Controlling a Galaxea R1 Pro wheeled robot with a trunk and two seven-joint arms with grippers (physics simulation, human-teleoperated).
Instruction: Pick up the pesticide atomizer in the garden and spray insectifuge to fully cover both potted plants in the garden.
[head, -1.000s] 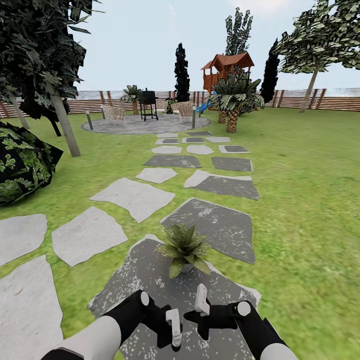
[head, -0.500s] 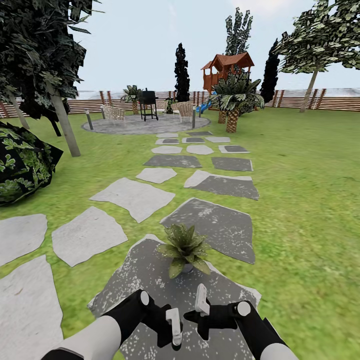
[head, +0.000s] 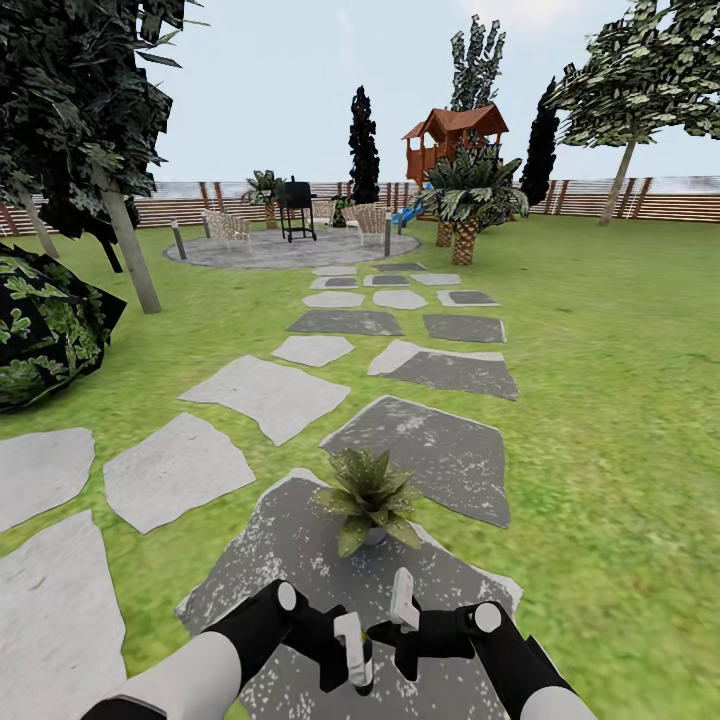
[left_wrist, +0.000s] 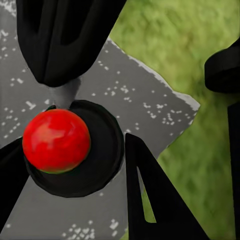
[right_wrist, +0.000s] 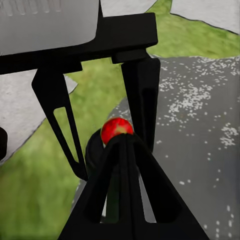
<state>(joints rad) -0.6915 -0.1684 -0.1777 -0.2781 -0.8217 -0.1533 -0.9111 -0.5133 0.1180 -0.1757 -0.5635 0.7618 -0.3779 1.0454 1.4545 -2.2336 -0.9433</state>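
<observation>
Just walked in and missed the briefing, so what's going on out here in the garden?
A two-armed robot stands on a dark speckled stepping stone in a lawn, with one small potted plant just ahead of its grippers. The left gripper and right gripper hang low in front of the body, close together; I can't make out anything held in either. A red ball-shaped part sits near the left gripper in its wrist view. No spraying is under way.

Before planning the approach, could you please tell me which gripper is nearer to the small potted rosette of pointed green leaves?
Right. The right gripper sits just below the green leafy rosette in its grey pot; the left gripper lies lower and leftward.
</observation>
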